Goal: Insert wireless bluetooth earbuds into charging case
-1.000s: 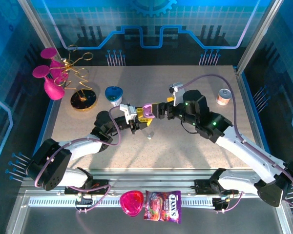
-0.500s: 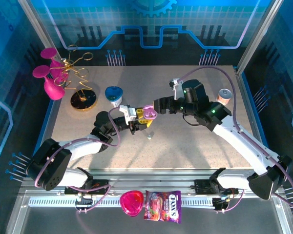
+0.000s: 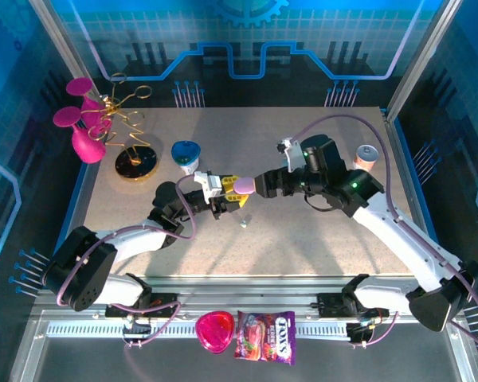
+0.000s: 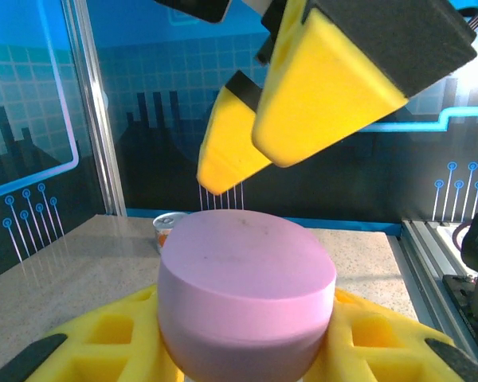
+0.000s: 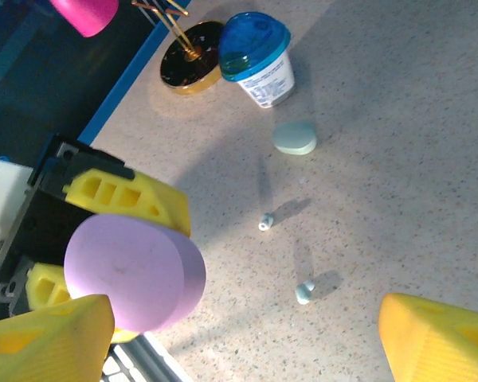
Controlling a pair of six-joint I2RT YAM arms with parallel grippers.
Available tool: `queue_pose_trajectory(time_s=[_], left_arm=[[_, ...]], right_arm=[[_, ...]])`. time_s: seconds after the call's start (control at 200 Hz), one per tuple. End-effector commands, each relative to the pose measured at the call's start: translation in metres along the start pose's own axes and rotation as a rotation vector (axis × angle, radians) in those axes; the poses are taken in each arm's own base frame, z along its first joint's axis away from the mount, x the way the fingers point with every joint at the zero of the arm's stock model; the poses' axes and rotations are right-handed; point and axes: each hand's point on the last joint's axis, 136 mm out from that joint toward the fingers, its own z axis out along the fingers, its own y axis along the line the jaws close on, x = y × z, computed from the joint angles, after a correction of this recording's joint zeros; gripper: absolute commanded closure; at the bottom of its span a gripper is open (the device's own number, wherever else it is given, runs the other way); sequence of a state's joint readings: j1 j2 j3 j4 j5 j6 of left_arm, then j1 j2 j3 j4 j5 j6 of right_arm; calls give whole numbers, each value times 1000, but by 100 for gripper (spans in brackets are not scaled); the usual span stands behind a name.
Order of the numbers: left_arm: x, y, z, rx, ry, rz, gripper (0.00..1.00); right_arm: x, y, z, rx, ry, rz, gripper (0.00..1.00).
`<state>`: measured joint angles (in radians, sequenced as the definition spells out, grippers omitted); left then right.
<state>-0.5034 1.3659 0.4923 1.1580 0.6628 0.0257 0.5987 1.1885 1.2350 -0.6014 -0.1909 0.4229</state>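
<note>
My left gripper (image 3: 233, 192) is shut on a lilac oval charging case (image 3: 241, 185), lid closed, held a little above the table. In the left wrist view the case (image 4: 247, 278) sits between the yellow fingers (image 4: 103, 338). My right gripper (image 3: 257, 185) is open just right of the case; its yellow fingers (image 4: 319, 87) hang over the case top without touching it. In the right wrist view the case (image 5: 131, 270) lies by the right gripper's (image 5: 243, 318) left finger (image 5: 48, 338). Two tiny pale earbuds (image 5: 264, 222) (image 5: 304, 292) lie loose on the table, one seen from above (image 3: 243, 222).
A blue-lidded yogurt cup (image 5: 257, 60) and a mint case (image 5: 295, 138) stand behind the earbuds. A gold-and-pink stand (image 3: 111, 135) is at the back left, a small can (image 3: 367, 157) at the back right. A pink case (image 3: 215, 330) and candy bag (image 3: 265, 337) lie on the front rail.
The right gripper pulled back up and right, then came down toward the case again, still open. The lilac case looked open a second ago and now looks closed.
</note>
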Motion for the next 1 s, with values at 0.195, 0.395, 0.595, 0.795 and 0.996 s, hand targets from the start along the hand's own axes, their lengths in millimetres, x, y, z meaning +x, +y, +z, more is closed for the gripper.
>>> queue_pose_trajectory(time_s=[0.195,0.395,0.595,0.795,0.996], left_arm=[[-24,-8,0,37,-70,45,66],[-31,-8,0,34,-86,55,66],[-31,-9,-1,33,-76,59,66],[-30,-8,-1,30,-73,63,66],[-26,-6,0,21,-64,62,66]], right_arm=[[-10,33,1,-395,-57,215,16],[-6,43,19,-558,-16,333,20],[0,44,37,-590,7,393,33],[5,45,47,-601,35,425,52],[3,42,46,-587,26,436,75]])
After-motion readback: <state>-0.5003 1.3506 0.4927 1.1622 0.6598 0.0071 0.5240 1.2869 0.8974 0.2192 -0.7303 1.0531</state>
